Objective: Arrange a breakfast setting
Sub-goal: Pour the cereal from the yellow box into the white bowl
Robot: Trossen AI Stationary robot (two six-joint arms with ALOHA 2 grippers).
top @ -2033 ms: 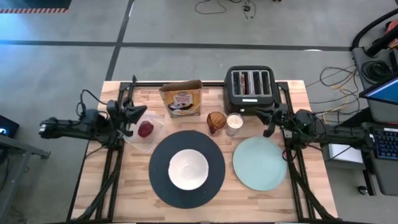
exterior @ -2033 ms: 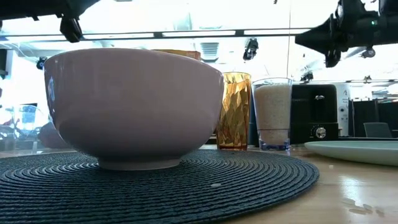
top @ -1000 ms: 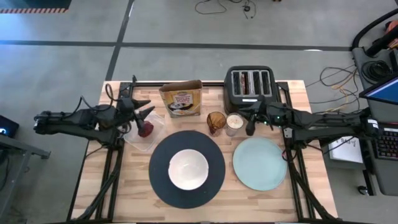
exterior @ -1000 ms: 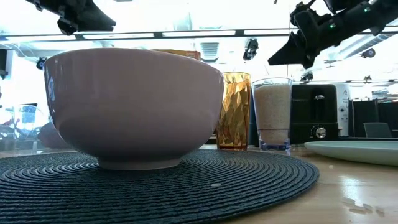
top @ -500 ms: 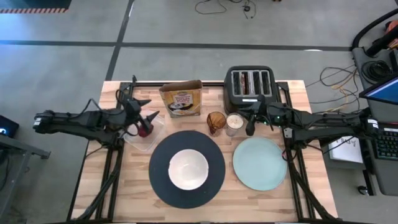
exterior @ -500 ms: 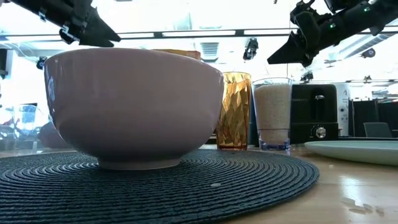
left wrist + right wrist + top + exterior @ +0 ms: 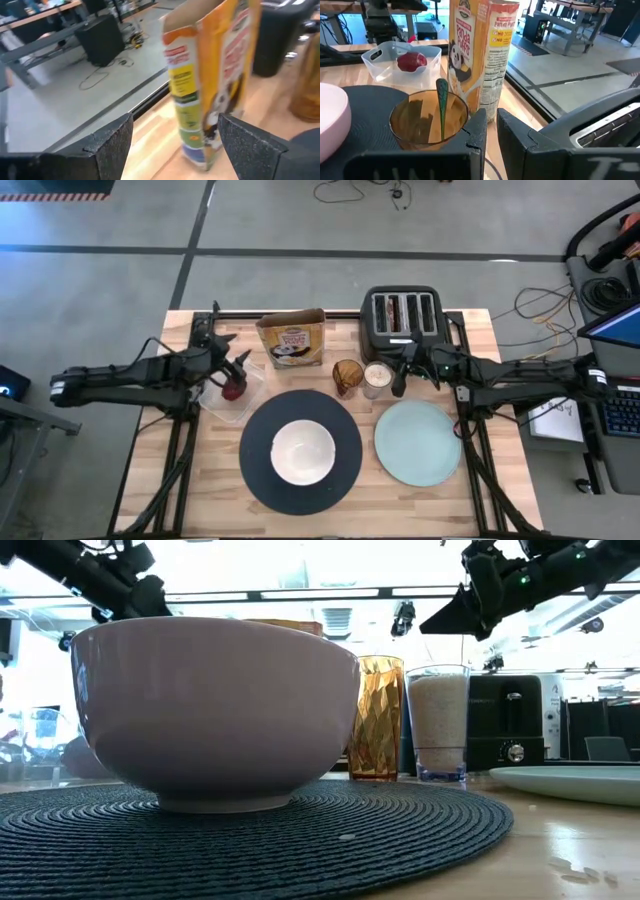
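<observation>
A white bowl (image 7: 302, 452) sits on the large black round plate (image 7: 262, 480) at the table's near middle, with the pale green plate (image 7: 417, 442) to its right. The dark red fruit (image 7: 233, 388) lies in a clear tub (image 7: 222, 405) at the left. Behind it the yellow-brown cereal box (image 7: 292, 340) stands upright. My left gripper (image 7: 237, 367) hangs open over the tub; in its wrist view the open gripper (image 7: 175, 145) faces the cereal box (image 7: 215, 85). My right gripper (image 7: 400, 382) is shut beside the white-filled glass (image 7: 377, 378), and the gripper (image 7: 490, 135) shows shut in its own view too.
An amber cup (image 7: 347, 375) with a green utensil (image 7: 442, 107) in it stands next to the glass. The black four-slot toaster (image 7: 400, 318) sits at the far edge behind my right gripper. Bare wood shows at the near left and near right corners.
My left gripper has gone toward the table's right edge and come lower, from the tub's left side to over the fruit.
</observation>
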